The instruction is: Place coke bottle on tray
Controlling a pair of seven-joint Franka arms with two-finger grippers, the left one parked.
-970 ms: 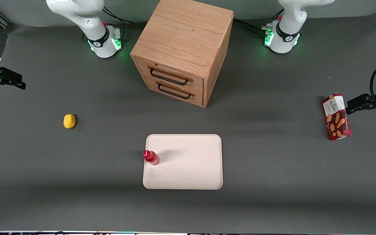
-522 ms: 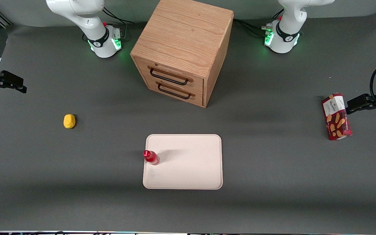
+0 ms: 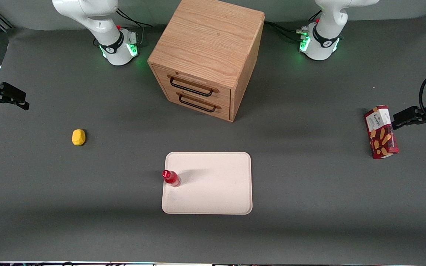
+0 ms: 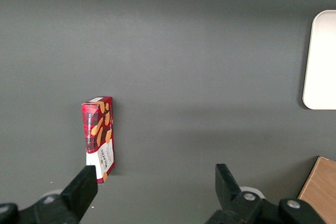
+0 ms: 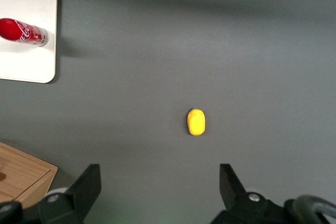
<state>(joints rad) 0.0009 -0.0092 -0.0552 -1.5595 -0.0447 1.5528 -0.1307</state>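
The small red coke bottle (image 3: 171, 178) stands upright on the cream-pink tray (image 3: 213, 192), at the tray's edge toward the working arm's end. In the right wrist view the bottle (image 5: 22, 31) shows on the tray's edge (image 5: 37, 66). My right gripper (image 3: 13, 98) hangs high at the working arm's end of the table, far from the tray. In the right wrist view the gripper (image 5: 160, 174) is open wide and empty above bare mat.
An oak two-drawer cabinet (image 3: 207, 59) stands farther from the front camera than the tray. A yellow lump (image 3: 78, 137) lies between my gripper and the tray; it shows in the right wrist view (image 5: 196, 121). A red snack box (image 3: 381, 132) lies toward the parked arm's end.
My right gripper has drifted slightly nearer the front camera at the table's end. The bottle and tray have not moved.
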